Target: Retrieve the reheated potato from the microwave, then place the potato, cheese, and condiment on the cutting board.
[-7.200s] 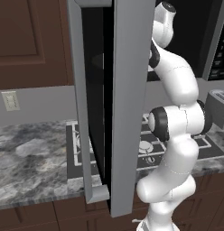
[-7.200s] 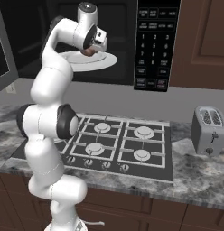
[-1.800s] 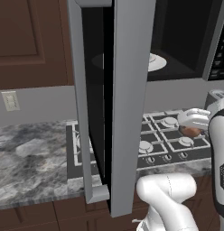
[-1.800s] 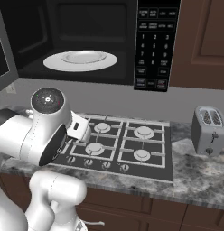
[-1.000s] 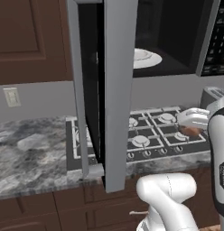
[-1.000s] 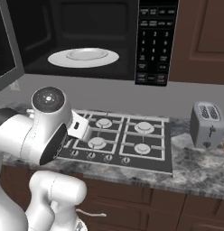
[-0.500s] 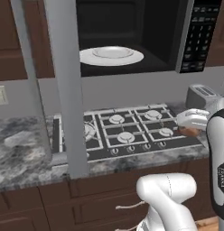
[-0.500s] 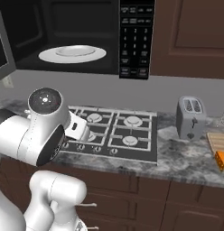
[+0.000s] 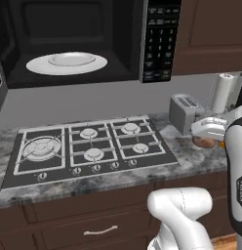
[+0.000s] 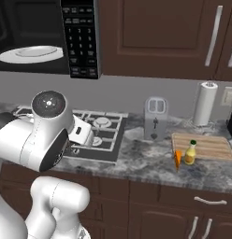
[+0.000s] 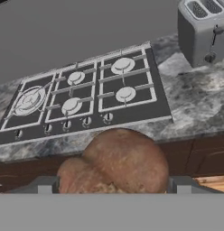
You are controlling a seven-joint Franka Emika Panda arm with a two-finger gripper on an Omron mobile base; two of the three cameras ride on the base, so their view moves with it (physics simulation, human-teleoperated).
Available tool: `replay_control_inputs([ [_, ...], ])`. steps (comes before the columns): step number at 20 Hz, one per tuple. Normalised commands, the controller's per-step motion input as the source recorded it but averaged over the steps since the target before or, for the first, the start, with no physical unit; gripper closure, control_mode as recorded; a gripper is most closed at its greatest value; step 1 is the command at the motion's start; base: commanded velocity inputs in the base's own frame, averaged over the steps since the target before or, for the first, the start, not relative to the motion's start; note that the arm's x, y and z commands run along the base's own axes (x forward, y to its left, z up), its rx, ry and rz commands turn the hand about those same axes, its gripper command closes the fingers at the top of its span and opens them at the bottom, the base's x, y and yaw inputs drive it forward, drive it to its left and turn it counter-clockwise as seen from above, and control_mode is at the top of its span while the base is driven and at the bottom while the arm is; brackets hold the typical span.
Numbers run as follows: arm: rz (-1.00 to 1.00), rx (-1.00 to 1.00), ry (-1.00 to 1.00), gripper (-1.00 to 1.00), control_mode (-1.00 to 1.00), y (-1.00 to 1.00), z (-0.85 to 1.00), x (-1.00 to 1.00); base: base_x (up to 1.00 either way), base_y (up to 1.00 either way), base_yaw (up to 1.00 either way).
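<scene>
The brown potato (image 11: 118,164) sits between my gripper's (image 11: 113,185) fingers, close in the hand view, above the counter's front edge. In the left base view the gripper (image 9: 207,139) holds the potato (image 9: 205,143) just in front of the toaster. The microwave (image 9: 159,39) stands open, with a white plate (image 9: 67,63) inside. In the right base view the tan cutting board (image 10: 209,142) lies on the counter at the right. The yellow condiment bottle (image 10: 190,153) and the orange cheese wedge (image 10: 177,158) stand at the board's front left edge.
A silver toaster (image 10: 156,118) stands left of the board, and a paper towel roll (image 10: 203,103) behind it. The black gas stove (image 9: 89,146) lies under the microwave. Dark cabinets hang above the counter, and drawers run below its front edge.
Both base views have shifted: the base has driven to the right along the counter. The board, cheese and bottle have come into view. The gripper still holds the potato.
</scene>
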Motion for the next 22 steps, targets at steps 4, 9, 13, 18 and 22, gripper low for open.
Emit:
replay_control_inputs([
  [4, 0.0, 0.0, 0.0, 1.0, 1.0, 0.0, 0.0, 0.0, 0.16, -0.74, -0.01],
  [9, 0.0, 0.0, 0.0, 1.0, 1.0, 0.0, 0.0, 0.0, 0.18, -0.73, 0.0],
  [13, 0.0, 0.0, 0.0, 1.0, 1.0, 0.0, 0.0, 0.0, 0.19, -0.73, -0.01],
  [18, 0.0, 0.0, 0.0, 1.0, 1.0, 0.0, 0.0, 0.0, 0.28, -0.7, 0.0],
  [22, 0.0, 0.0, 0.0, 1.0, 1.0, 0.0, 0.0, 0.0, 0.29, -0.69, 0.0],
])
